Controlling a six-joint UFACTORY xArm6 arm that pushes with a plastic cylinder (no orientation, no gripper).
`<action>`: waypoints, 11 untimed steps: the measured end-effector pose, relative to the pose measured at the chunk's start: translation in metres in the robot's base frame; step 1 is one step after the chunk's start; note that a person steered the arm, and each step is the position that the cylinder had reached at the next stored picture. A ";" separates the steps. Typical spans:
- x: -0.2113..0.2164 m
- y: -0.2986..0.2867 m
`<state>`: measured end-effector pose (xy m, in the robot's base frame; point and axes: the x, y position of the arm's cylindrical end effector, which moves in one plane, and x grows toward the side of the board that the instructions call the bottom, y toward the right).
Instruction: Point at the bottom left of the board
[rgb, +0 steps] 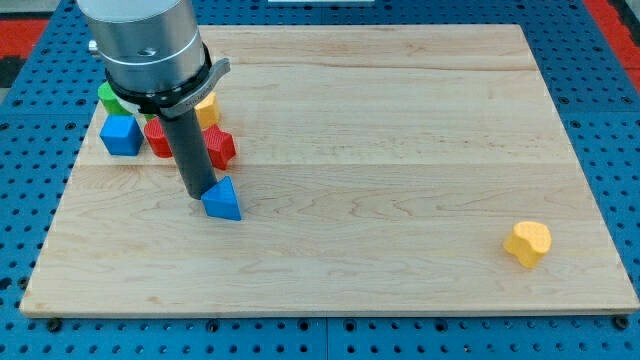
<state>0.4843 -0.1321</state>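
My tip (194, 194) rests on the wooden board (380, 150) in its left half, touching or just left of a blue triangular block (222, 198). Behind the rod sits a cluster of blocks: a blue cube (121, 135), a red block (158, 138), a red block (219, 146), a yellow block (206, 107) and a green block (108, 97), partly hidden by the arm. The board's bottom left corner (32, 305) lies well below and to the left of my tip.
A yellow heart-shaped block (528, 242) lies alone near the board's bottom right. The board sits on a blue perforated table (600, 100). The arm's grey body (145, 40) covers the board's top left.
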 end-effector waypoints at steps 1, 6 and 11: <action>0.001 -0.023; 0.004 -0.078; 0.047 -0.062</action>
